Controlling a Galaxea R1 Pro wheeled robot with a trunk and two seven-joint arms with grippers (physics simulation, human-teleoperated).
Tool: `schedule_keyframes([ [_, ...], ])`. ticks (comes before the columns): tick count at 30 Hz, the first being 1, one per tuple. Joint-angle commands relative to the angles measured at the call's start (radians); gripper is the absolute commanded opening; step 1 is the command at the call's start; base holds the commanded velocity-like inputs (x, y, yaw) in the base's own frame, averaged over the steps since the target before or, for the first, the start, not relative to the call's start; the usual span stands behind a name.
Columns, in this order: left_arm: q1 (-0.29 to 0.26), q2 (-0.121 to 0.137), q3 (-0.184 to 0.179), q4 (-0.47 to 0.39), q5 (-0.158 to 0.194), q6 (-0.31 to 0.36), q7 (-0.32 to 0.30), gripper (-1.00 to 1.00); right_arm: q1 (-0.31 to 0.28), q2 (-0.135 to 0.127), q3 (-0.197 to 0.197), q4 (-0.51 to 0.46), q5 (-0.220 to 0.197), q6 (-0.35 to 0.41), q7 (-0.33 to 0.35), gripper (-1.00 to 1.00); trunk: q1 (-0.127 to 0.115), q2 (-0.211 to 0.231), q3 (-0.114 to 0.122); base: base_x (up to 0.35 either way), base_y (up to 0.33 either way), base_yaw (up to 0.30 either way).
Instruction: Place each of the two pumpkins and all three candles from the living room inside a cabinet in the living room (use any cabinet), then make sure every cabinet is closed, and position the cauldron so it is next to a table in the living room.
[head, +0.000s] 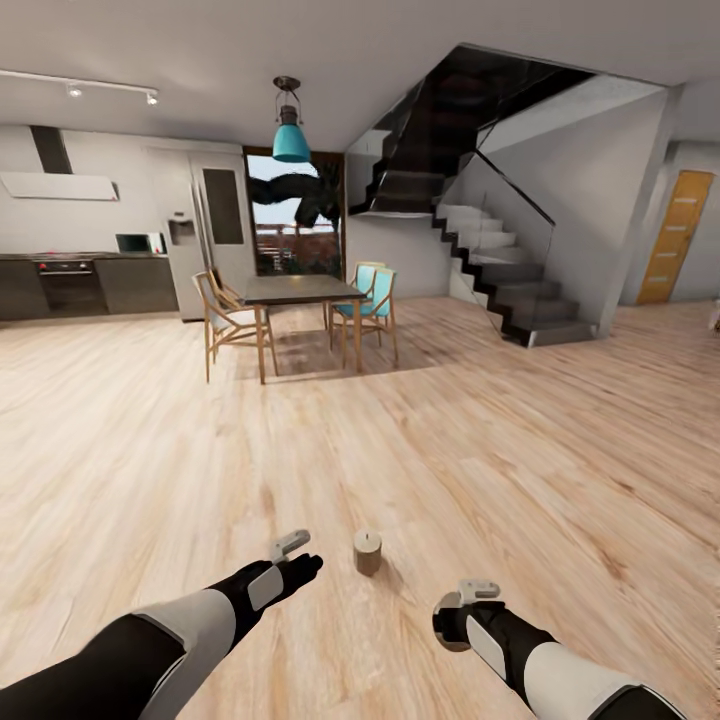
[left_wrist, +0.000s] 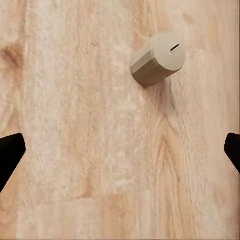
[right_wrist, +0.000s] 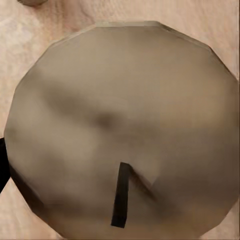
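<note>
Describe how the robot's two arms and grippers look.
Both arms are glossy black with pale grey-white shell panels along the forearms and wrists. The left gripper and right gripper are black with black fingers and a light grey piece above them. In the left wrist view its fingertips look plain black. No cables or markings visible.

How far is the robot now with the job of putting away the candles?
Nothing looks finished here. In hand: the right gripper appears to hold one candle, its top and wick close before the right wrist camera. Left: a second candle stands on the wooden floor beside the open left gripper, ungrasped. It would likely be next.
</note>
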Motion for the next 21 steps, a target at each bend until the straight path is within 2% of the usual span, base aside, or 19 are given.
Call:
schedule_keyframes([
  [1, -0.001, 0.0, -0.008, 0.001, 0.009, 0.002, 0.002, 1.0, -0.001, 0.0, 0.009, -0.002, -0.009, 0.005, -0.006, -1.0, 0.0, 0.0, -0.002, 0.2, 0.0, -0.284],
  [13, -0.001, 0.0, -0.008, 0.001, 0.009, 0.002, 0.002, 1.0, -0.001, 0.0, 0.01, -0.002, -0.009, 0.004, -0.006, -1.0, 0.0, 0.0, -0.01, 0.026, 0.0, -0.278],
  [18, 0.0, 0.0, -0.008, 0.001, 0.009, 0.002, 0.002, 1.0, -0.001, 0.0, 0.012, -0.002, -0.009, 0.001, -0.006, -1.0, 0.0, 0.0, -0.012, 0.015, 0.0, -0.075],
  [21, 0.001, 0.0, -0.007, 0.001, 0.009, 0.002, 0.002, 1.0, -0.001, 0.0, 0.012, -0.002, -0.007, 0.0, -0.006, -1.0, 0.0, 0.0, -0.012, 0.18, 0.0, -0.01],
])
